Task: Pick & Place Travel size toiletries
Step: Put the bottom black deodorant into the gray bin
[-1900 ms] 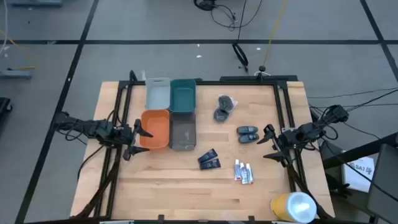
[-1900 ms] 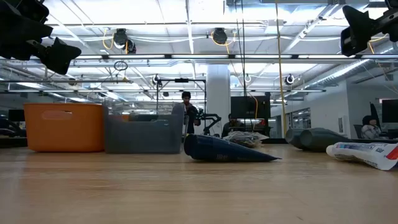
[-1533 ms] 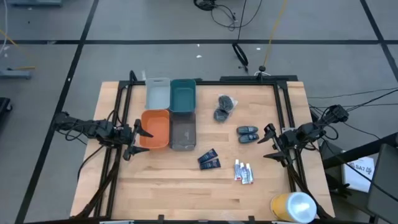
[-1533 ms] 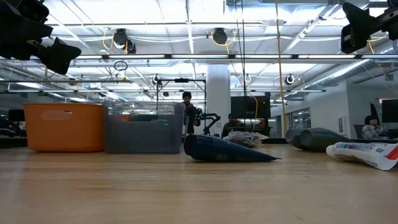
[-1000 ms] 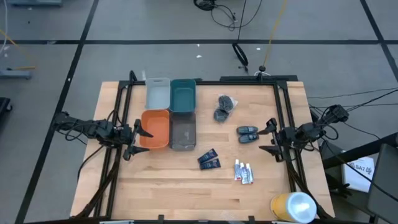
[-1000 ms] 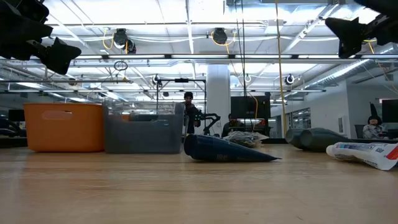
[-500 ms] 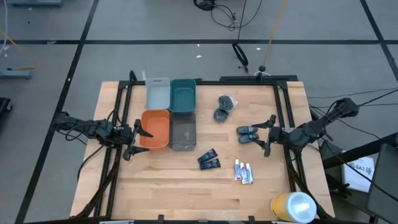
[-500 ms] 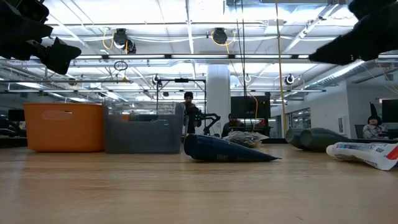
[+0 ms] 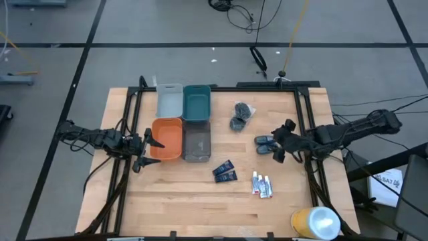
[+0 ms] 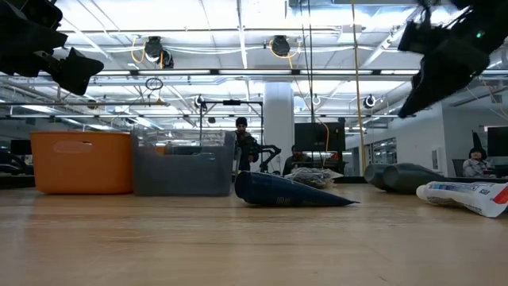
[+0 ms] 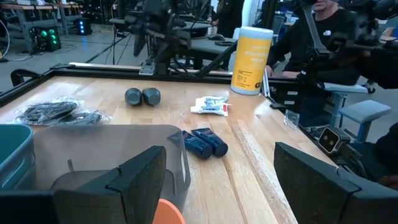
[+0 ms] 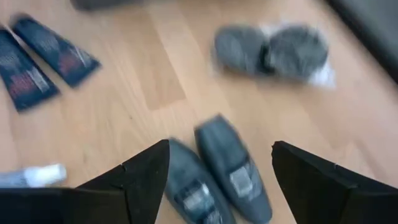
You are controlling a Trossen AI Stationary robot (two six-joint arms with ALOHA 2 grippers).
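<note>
while its fingers are standing apart and empty, the right gripper [image 9: 279,145] is hovering just beside the two dark grey oval bottles [image 9: 265,143], lying side by side on the table [image 9: 200,201]; the left gripper [image 9: 148,151], also spread, is waiting far off.

Right claw [image 9: 279,143] spread wide; left claw [image 9: 148,151] parted.

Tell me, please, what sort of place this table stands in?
Probably a robotics lab or open workshop: exposed ceiling ducts, more workbenches, and a person among equipment behind the wooden table.
</note>
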